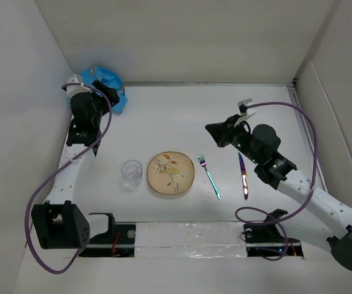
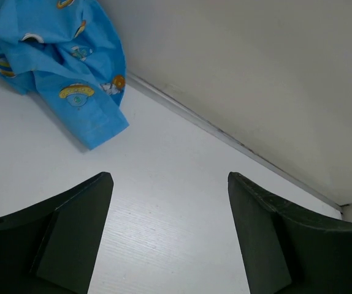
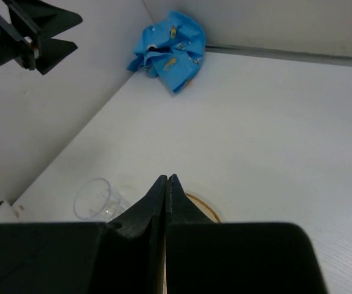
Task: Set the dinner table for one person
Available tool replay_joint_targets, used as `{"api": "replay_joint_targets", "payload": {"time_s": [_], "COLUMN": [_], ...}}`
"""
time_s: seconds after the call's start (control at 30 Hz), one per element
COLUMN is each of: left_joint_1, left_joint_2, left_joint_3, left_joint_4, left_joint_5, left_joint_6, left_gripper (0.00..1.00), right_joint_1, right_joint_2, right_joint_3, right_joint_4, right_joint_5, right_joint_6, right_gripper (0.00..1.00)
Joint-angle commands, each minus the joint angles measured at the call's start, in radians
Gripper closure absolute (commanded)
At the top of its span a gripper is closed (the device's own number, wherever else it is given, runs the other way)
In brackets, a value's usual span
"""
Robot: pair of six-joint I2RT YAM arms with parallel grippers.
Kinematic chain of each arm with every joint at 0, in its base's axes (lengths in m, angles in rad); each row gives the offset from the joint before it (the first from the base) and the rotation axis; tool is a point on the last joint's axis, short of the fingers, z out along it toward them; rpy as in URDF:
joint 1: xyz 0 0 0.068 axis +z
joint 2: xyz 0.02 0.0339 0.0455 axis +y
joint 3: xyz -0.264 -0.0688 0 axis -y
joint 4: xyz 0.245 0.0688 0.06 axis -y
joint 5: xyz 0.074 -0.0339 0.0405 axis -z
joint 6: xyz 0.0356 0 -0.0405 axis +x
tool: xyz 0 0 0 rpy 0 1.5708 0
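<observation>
Matte white dinner table (image 1: 182, 116), walled by upright panels (image 1: 182, 37). Crumpled blue cloth (image 1: 105, 82) in far-left corner; round plate (image 1: 171, 173) & clear glass (image 1: 132, 171) near front edge. L gripper (image 2: 168, 179) spread wide by cloth, R gripper (image 3: 165, 180) pressed together.

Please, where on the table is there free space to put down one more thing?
The widest bare patch of the table is the far middle, bordered by the blue cloth at far left, the back panel and the plate. The near row is crowded: cup, plate, fork and knife lie close, with the right gripper near the fork.
</observation>
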Motion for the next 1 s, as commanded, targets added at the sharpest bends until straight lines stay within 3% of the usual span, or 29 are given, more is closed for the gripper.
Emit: {"api": "replay_joint_targets", "payload": {"time_s": [0.0, 0.1, 0.2, 0.3, 0.43, 0.53, 0.7, 0.77, 0.97], "left_joint_1": [0.001, 0.001, 0.001, 0.001, -0.01, -0.036, -0.052, -0.079, -0.165], "left_joint_2": [0.055, 0.167, 0.288, 0.394, 0.533, 0.605, 0.724, 0.782, 0.941], "left_joint_3": [0.0, 0.05, 0.128, 0.221, 0.315, 0.405, 0.49, 0.528, 0.701], "left_joint_4": [0.048, 0.005, -0.056, -0.076, -0.123, -0.18, -0.188, -0.18, -0.235], "left_joint_5": [-0.082, -0.162, -0.212, -0.227, -0.302, -0.35, -0.362, -0.345, -0.463], "left_joint_6": [-0.027, -0.033, -0.068, -0.056, -0.014, 0.048, 0.081, 0.09, 0.167], "left_gripper": [0.27, 0.29, 0.45, 1.0, 1.0, 0.7, 0.48, 0.45, 0.44], "right_joint_1": [0.003, 0.003, 0.003, 0.003, 0.003, 0.003, 0.003, 0.003, 0.003], "right_joint_2": [0.0, 0.007, 0.003, 0.001, 0.01, 0.021, 0.059, 0.082, 0.119], "right_joint_3": [-0.043, -0.052, -0.069, -0.081, -0.083, -0.076, -0.064, -0.06, -0.05], "right_joint_4": [0.088, 0.087, 0.095, 0.115, 0.106, 0.096, 0.101, 0.11, 0.115], "right_joint_5": [-0.071, -0.091, -0.083, -0.081, -0.052, -0.051, -0.071, -0.078, -0.097], "right_joint_6": [0.024, 0.021, 0.019, 0.022, 0.022, 0.021, 0.021, 0.018, 0.012], "right_gripper": [1.0, 1.0, 1.0, 1.0, 1.0, 0.98, 0.7, 0.57, 0.55]}}
